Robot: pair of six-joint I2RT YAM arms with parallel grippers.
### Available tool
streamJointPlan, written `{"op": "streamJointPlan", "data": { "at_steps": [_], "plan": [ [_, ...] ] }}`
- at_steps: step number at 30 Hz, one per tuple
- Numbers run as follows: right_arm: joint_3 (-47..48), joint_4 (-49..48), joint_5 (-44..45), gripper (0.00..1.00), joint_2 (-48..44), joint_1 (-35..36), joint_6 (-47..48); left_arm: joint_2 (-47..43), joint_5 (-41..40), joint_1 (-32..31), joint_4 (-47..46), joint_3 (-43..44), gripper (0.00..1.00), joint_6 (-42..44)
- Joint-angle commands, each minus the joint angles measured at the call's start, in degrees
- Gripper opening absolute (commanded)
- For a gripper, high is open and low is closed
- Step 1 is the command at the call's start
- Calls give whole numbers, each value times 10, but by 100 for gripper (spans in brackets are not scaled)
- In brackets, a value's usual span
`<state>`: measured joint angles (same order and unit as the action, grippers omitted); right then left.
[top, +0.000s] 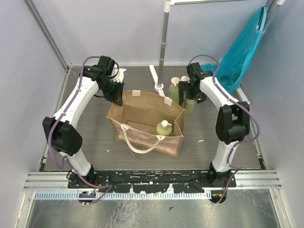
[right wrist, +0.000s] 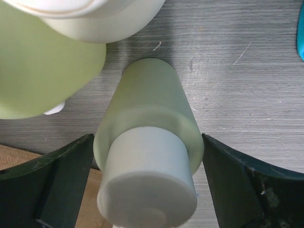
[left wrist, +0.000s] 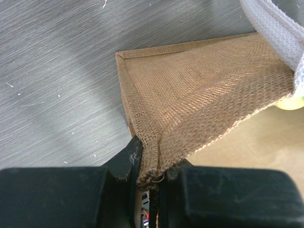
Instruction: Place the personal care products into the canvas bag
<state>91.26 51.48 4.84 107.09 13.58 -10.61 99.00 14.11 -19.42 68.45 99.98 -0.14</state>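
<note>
1. Canvas bag (top: 142, 118), standing open on table (top: 95, 142): holds one pump bottle (top: 164, 128).
2. Left gripper (left wrist: 149, 173): clamped on the bag's corner.
3. Right gripper (right wrist: 147, 140): jaws wide, flanking capped bottle (right wrist: 142, 104) upright beside the bag.

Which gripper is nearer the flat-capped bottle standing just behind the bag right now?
Right. The right gripper brackets the bottle, a finger at each side. The left gripper is across the bag, clamped on its back-left rim corner.

A: Top view is bright and even, with soft shadows round the canvas bag (top: 142, 114) on the table (top: 95, 142).
B: Left wrist shows the streaky grey table top and the left fingers (left wrist: 57, 194) are blurred. Right wrist: the capped bottle (right wrist: 147, 142) is slightly soft.
</note>
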Motion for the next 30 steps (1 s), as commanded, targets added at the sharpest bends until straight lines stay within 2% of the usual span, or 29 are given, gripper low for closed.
{"op": "streamJointPlan", "data": {
  "at_steps": [1,3,6,7,11,17,20,25,30],
  "plan": [
    [-13,-34,5,94,9,-1,11,0,-17,6,11,16,0,1],
    [-17,-33,10,92,7,-1,12,0,-18,6,12,17,0,1],
    [-19,-25,17,81,7,-2,18,1,-18,6,12,18,0,1],
    [-19,-23,17,76,7,-2,20,1,-18,6,14,18,0,1],
    [-17,-14,25,40,4,-2,21,4,-17,6,13,18,0,2],
    [-1,11,42,17,-9,-1,24,4,-14,6,10,14,0,1],
    [29,38,61,2,-26,-2,22,3,-11,6,9,11,0,2],
    [132,93,118,1,-50,-2,29,2,-11,6,8,9,0,6],
    [290,153,133,1,-44,-2,36,4,-11,6,6,8,0,13]
  ]
}}
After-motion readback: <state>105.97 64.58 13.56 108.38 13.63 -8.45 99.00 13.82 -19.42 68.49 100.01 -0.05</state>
